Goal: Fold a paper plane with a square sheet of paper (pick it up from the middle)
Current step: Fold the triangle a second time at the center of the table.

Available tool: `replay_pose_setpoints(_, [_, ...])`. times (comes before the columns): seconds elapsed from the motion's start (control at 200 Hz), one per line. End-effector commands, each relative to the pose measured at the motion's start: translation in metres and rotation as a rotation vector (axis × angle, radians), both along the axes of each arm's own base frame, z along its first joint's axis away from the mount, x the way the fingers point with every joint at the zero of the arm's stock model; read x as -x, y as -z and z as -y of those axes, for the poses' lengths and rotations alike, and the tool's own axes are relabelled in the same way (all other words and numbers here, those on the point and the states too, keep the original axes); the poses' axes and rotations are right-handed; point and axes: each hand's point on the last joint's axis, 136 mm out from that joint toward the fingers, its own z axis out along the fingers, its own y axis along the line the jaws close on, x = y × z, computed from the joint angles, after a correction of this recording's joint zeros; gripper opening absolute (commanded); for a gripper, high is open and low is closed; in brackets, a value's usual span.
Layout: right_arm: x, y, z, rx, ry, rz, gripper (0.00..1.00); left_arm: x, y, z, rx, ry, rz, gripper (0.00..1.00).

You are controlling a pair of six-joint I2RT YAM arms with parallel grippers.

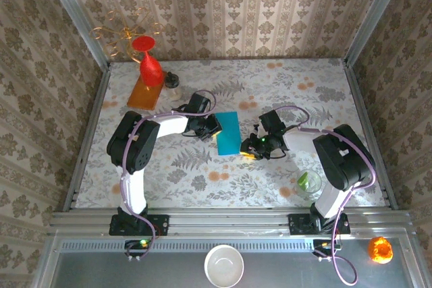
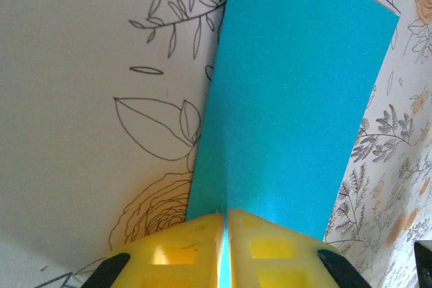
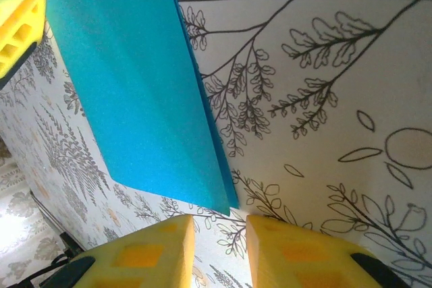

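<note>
Paper on the worktop point(image 1: 324, 92): one teal sheet point(image 1: 227, 133), a rectangle near the middle. Two pincers flank it. The left pincer point(image 2: 225, 215) is slightly parted at the sheet's left edge. The right pincer point(image 3: 221, 224) stands parted just beside its near-right corner, holding nothing. One red vase point(image 1: 150, 65) stands on one orange board point(image 1: 145, 91) at the far-left corner.

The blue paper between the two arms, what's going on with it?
A teal sheet of paper is being folded on the table. The left hand is slightly open at one edge of it. The right hand sits open beside a corner, not gripping. The sheet looks like a narrow rectangle, probably folded once.
</note>
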Motion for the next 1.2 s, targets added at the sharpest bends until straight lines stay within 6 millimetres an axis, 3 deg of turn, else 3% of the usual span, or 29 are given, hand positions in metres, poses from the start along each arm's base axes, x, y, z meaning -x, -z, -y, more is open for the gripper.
replay_pose_setpoints(0.0, [-0.012, 0.004, -0.003, 0.025, -0.006, 0.037, 0.28, 0.019, 0.039, -0.017, -0.085, -0.029, -0.122, 0.14])
replay_pose_setpoints(0.685, [-0.030, -0.011, -0.005, -0.010, 0.025, 0.122, 0.23, 0.019, 0.038, -0.018, -0.077, -0.018, -0.115, 0.13])
replay_pose_setpoints(1.0, [-0.012, -0.006, 0.007, 0.025, 0.027, 0.057, 0.24, 0.018, 0.038, -0.018, -0.076, -0.014, -0.112, 0.13])
replay_pose_setpoints(1.195, [-0.010, -0.003, 0.006, 0.018, 0.034, 0.038, 0.21, 0.019, 0.039, -0.018, -0.076, -0.011, -0.114, 0.13])
